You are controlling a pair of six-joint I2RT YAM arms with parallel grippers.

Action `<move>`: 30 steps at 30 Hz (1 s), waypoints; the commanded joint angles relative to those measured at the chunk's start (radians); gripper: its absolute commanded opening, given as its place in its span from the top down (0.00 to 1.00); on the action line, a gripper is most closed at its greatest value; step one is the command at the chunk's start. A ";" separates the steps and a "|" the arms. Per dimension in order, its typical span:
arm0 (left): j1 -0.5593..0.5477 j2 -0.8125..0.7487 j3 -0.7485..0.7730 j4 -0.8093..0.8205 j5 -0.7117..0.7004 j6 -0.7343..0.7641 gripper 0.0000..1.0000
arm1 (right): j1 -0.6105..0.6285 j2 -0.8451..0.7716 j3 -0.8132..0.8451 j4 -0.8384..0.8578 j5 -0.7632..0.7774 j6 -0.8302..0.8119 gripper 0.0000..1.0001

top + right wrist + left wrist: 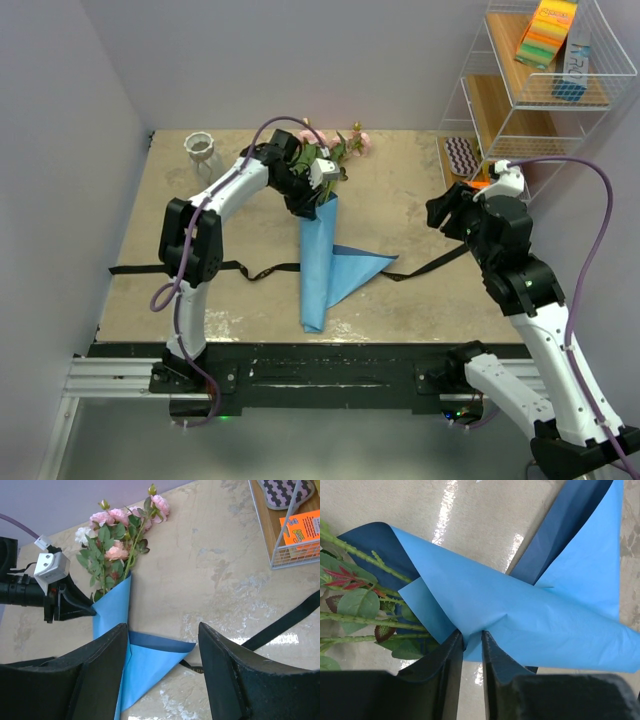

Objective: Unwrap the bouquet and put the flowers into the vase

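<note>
The bouquet lies in mid-table, its pink, peach and white flowers (340, 148) pointing to the back. Its blue paper (320, 260) has come partly unrolled, with one flap spread out to the right. My left gripper (305, 205) is at the cone's mouth, shut on the paper's edge (520, 610), which puckers between the tips (472, 636). Green stems (360, 620) show inside the wrap. The vase (201, 148) stands upright at the back left, apart from both arms. My right gripper (162, 627) hangs open above the table's right side with nothing in it.
A black ribbon (260, 270) trails loose across the table under the paper and runs out to both sides. A wire shelf rack (540, 80) with sponges stands at the back right. Its lowest tier holds a striped pad (282, 492) and an orange pack (302, 530). Walls close in the left side and the back.
</note>
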 commanded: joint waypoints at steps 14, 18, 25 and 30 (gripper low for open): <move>-0.078 -0.045 0.251 -0.169 0.079 -0.065 0.93 | 0.004 -0.019 0.029 0.023 0.046 0.029 0.37; -0.122 -0.076 0.243 -0.154 0.076 -0.143 0.04 | 0.006 -0.026 0.014 0.021 0.050 0.032 0.34; -0.050 -0.111 0.116 -0.138 0.050 -0.070 0.01 | 0.006 -0.035 -0.002 0.018 0.046 0.032 0.28; 0.054 -0.093 0.037 -0.091 0.080 -0.046 0.01 | 0.004 -0.049 -0.016 0.024 0.043 0.029 0.28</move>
